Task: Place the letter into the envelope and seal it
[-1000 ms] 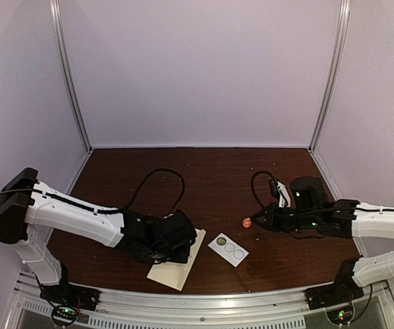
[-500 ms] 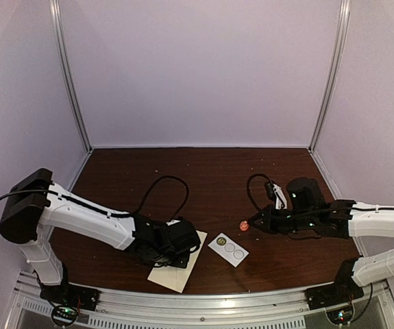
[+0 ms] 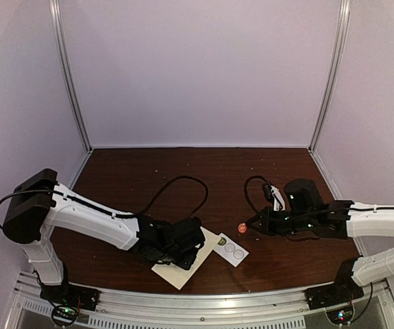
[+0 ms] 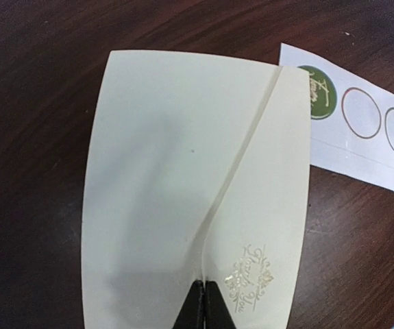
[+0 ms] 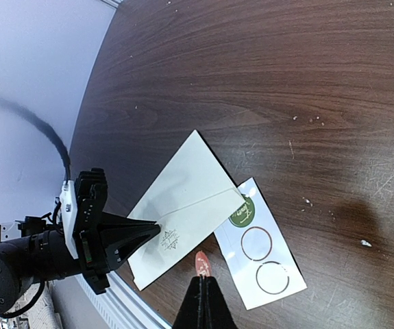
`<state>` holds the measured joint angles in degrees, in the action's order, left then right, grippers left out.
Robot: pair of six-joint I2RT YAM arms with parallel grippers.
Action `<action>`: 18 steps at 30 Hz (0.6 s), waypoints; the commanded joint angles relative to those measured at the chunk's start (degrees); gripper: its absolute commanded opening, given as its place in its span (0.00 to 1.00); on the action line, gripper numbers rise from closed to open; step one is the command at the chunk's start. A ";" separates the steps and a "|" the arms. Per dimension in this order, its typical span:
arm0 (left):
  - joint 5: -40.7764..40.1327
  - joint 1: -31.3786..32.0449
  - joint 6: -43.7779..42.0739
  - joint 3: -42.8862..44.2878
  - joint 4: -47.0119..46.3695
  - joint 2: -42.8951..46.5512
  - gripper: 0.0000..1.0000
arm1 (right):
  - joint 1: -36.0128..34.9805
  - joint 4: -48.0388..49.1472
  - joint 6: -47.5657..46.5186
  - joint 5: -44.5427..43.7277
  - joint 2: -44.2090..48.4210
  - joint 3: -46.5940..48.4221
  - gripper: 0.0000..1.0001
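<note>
The cream envelope (image 4: 169, 178) lies flat near the table's front edge, its flap folded down, with a gold stamp by the flap's tip. My left gripper (image 4: 203, 284) is shut, and its tips rest on the flap's tip; the top view shows it at the envelope (image 3: 183, 271). My right gripper (image 5: 201, 279) is shut on a small red round sticker (image 5: 201, 264) and hangs high above the table, well to the right of the left gripper (image 5: 154, 230). The letter does not show in any view.
A white sticker card (image 4: 361, 130) touches the envelope's far corner; it carries one green sticker (image 5: 242, 211) and two bare rings. A black cable (image 3: 183, 188) loops over the wood behind the left arm. The table's metal front rail (image 3: 203, 301) runs close by.
My left gripper has slid right with the envelope under its tips, up to the sticker card. My right gripper has drifted a little left with the red sticker.
</note>
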<state>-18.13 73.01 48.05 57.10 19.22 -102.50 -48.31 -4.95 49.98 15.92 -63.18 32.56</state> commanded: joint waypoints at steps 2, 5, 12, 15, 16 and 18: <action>3.48 -0.09 -8.74 2.01 -7.09 -2.76 0.00 | -0.46 0.41 0.95 -0.23 0.27 0.61 0.00; 2.85 -0.12 -9.39 2.86 -7.07 -3.44 0.00 | -0.59 0.01 1.06 -0.36 0.57 0.79 0.00; -1.74 0.51 -8.94 5.87 -1.61 -2.84 0.20 | -0.59 -0.92 0.49 -0.53 0.86 1.54 0.00; -4.67 1.57 -8.31 8.43 1.60 -1.82 0.35 | -0.64 -0.88 0.32 -0.45 0.87 1.46 0.00; -5.21 1.93 -8.25 9.08 2.31 -1.38 0.37 | -0.57 -0.93 0.30 -0.47 0.89 1.39 0.00; -5.79 2.74 -7.96 10.09 3.09 0.01 0.42 | -0.62 -0.82 0.30 -0.38 0.99 1.30 0.00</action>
<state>-20.34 74.17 39.81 64.29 19.35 -105.36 -48.53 -5.65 50.76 15.90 -63.16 32.62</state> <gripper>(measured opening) 0.390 0.003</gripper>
